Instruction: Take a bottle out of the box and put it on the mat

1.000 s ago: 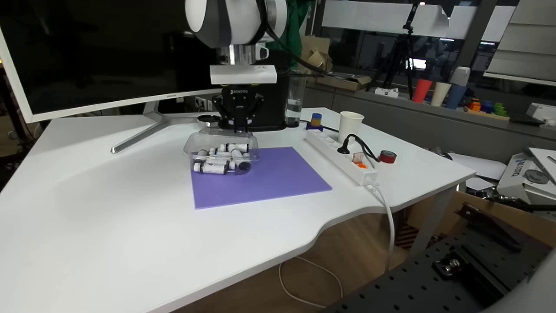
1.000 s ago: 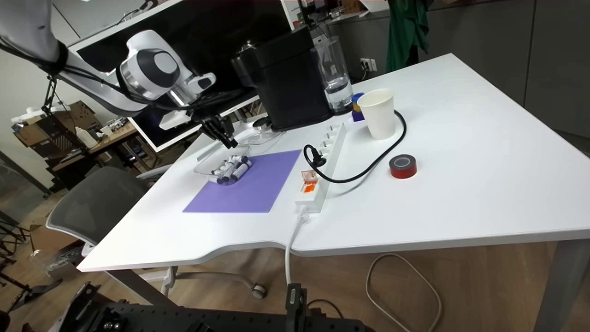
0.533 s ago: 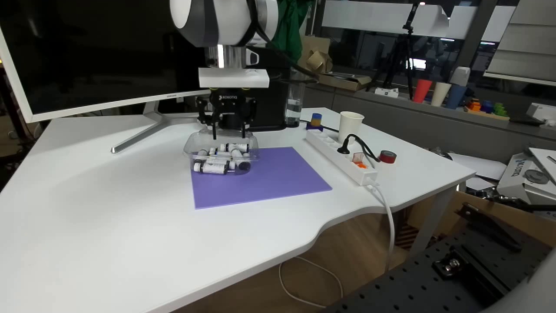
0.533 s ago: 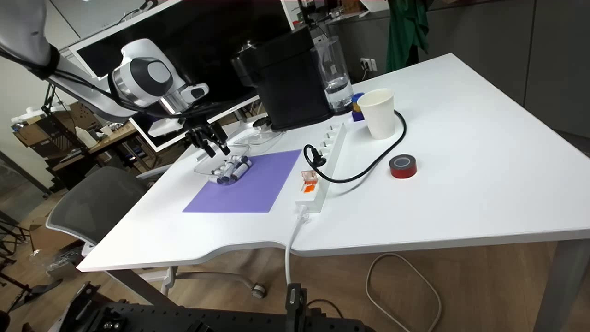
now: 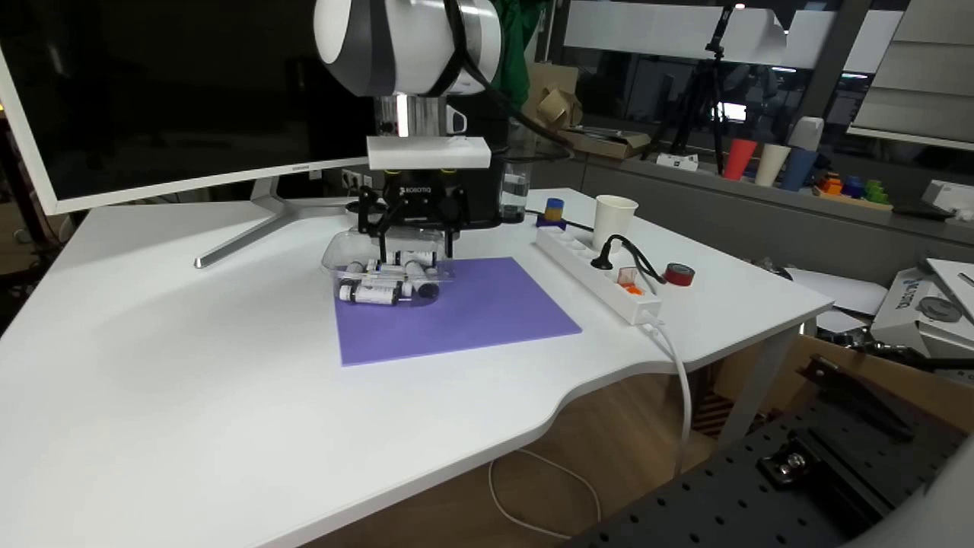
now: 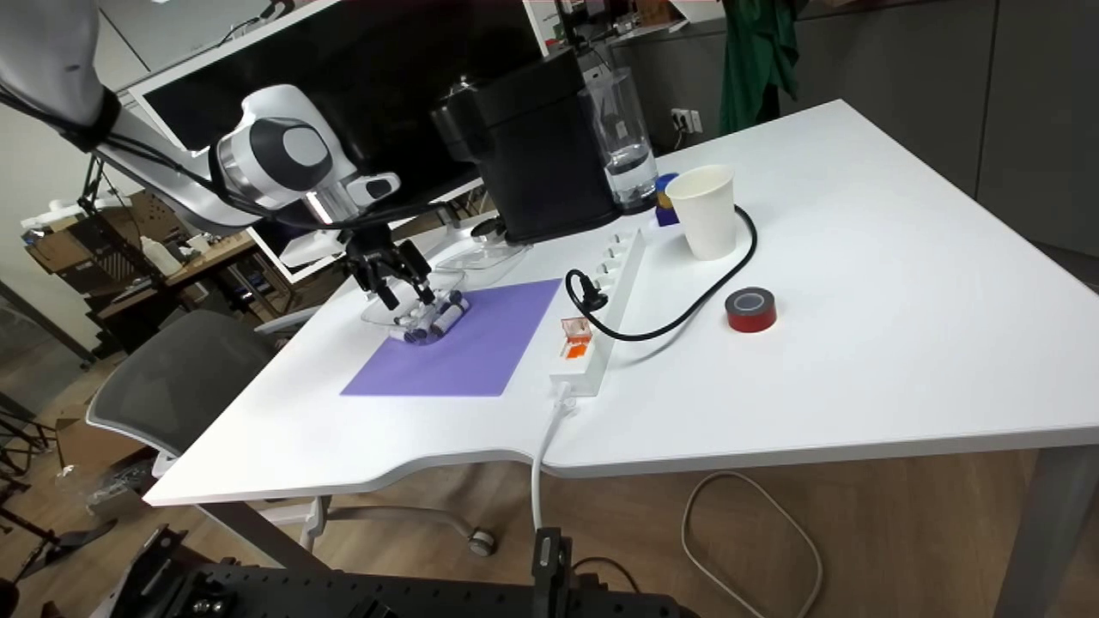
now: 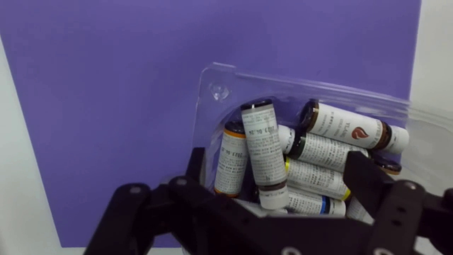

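Noted black block (image 6: 541, 154) near box (image 7: 318, 86), gripper (image 5: 416, 256) spread over bottles (image 7: 263, 145) inside; found box overlapping mat (image 7: 127, 106) edge, bare mat alongside.

Room with a white counter (image 5: 190, 418), a brown wood-patterned floor (image 6: 618, 515) and dark glass windows (image 5: 639, 72).
In an exterior view, white paper-like sheets (image 5: 647, 27) cover the upper part of the glass, small bright strips of light (image 5: 784, 69) are seen in it, and there hangs a pale folded blind (image 5: 921, 76); below runs a low grey wall (image 5: 685, 199). In an exterior view, a grey mesh-backed chair (image 6: 197, 378) stands beside the counter, a brown wooden table (image 6: 209, 263) farther behind, and a green cloth (image 6: 755, 69) hangs before a grey panelled wall (image 6: 901, 94).
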You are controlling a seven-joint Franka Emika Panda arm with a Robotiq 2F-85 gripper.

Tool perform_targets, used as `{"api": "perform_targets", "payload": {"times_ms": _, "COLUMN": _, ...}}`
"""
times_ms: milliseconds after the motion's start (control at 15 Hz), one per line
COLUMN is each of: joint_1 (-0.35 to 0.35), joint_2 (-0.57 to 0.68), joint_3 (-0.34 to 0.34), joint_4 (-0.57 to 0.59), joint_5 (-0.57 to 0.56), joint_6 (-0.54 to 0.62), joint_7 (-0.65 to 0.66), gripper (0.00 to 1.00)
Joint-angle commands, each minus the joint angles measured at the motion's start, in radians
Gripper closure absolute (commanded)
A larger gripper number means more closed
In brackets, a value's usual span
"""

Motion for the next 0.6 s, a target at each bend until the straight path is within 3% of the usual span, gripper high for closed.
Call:
{"api": "perform_targets", "payload": {"times_ms": 0, "joint_1": -0.027, "joint_2": -0.007, "joint_3": 0.026, "joint_4": -0.012, "joint_5": 0.028, "joint_6": -0.018, "joint_7": -0.027, "gripper": 0.0}}
{"api": "perform_targets", "payload": {"times_ms": 533, "joint_1": -0.076, "joint_2": 0.015, "joint_3": 0.087, "joint_4": -0.012, "joint_5": 0.093, "joint_6": 0.042, "joint_7": -0.147, "gripper": 0.0}}
